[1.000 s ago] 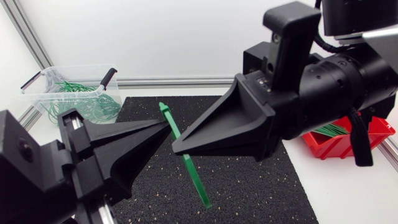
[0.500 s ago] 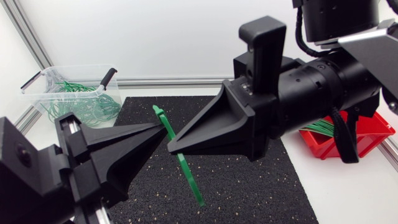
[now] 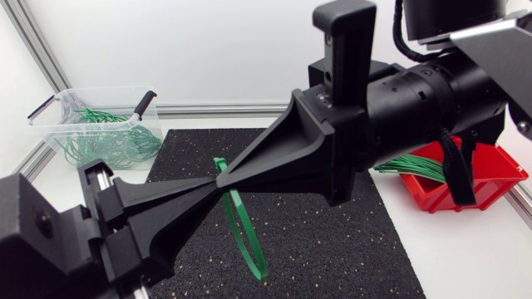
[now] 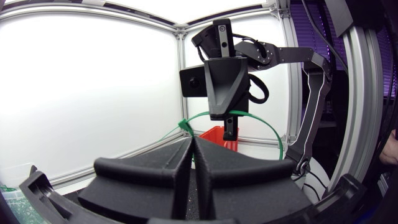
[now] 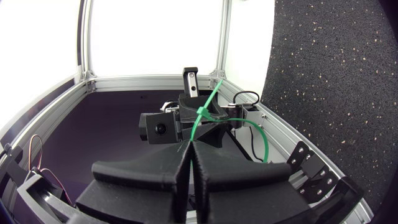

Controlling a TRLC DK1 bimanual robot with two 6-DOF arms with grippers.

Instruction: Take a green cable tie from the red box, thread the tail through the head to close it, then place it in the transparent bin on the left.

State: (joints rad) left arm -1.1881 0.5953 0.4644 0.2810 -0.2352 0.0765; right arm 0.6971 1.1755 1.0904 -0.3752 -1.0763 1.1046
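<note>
Between your left end effector and right end effector, the green cable tie is hanging looped; both are pinching it, probably lining tail up with head.

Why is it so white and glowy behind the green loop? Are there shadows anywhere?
Left wrist view: the lit white backdrop glares behind the green cable tie, so the right tool looks like a dark shape. Right wrist view: same glare. Head view: even light, no clear shadow on the black mat.
</note>
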